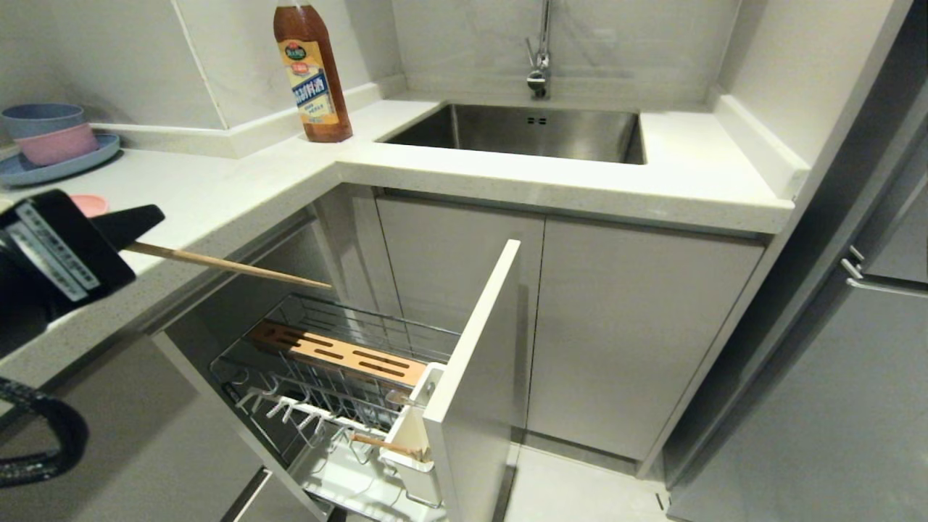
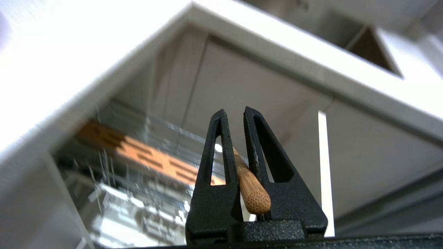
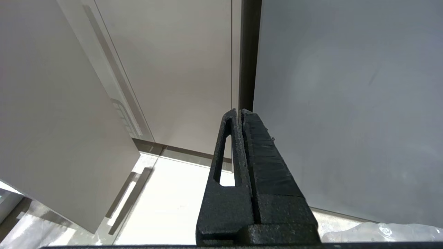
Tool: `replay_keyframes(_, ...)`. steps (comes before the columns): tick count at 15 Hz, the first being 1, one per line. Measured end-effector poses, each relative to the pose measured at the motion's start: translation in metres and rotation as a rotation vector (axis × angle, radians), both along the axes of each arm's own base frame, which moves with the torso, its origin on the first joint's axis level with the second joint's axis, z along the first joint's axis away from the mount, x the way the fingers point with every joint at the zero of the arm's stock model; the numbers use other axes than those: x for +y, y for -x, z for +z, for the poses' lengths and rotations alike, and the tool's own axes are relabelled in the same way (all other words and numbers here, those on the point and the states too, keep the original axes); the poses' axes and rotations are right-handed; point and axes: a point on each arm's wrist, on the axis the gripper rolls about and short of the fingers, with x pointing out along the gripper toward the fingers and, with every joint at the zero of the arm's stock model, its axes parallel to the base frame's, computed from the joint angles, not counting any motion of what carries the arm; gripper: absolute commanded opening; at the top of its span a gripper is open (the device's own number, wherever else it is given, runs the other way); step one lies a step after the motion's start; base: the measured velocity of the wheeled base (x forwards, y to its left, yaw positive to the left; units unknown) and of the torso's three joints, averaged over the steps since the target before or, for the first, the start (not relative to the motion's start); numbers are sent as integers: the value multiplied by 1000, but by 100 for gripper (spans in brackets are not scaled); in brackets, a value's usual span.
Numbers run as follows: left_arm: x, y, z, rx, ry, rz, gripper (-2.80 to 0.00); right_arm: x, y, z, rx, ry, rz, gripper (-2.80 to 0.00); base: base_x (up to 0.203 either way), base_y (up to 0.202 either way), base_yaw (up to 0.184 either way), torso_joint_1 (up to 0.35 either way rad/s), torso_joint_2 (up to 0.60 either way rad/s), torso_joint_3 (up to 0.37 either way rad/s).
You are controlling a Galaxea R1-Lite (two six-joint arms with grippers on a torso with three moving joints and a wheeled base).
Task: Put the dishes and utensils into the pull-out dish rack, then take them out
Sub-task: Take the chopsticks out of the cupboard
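A white L-shaped counter (image 1: 507, 177) wraps a corner under pale marbled walls (image 1: 623, 43). A steel sink (image 1: 522, 130) with a chrome tap (image 1: 538, 51) is set into it. Plain grey cabinet doors (image 1: 638, 333) stand below, over a light tiled floor (image 1: 573, 493). A tall grey fridge (image 1: 834, 406) stands at the right.

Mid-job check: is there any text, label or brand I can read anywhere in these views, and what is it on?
Nothing can be quoted.
sauce bottle: yellow-and-blue label with large white characters, too blurred to read.
left gripper, shut on a chopstick: white stickers on its black housing, print too small.
Wrist views: no text.
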Motion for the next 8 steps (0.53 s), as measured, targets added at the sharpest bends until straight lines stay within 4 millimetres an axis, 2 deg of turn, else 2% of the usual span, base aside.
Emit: replay_keyframes(8, 35, 3, 44, -183, -127, 260, -280, 0, 0, 0, 0, 0, 0, -280, 0, 0, 0, 0, 0, 0)
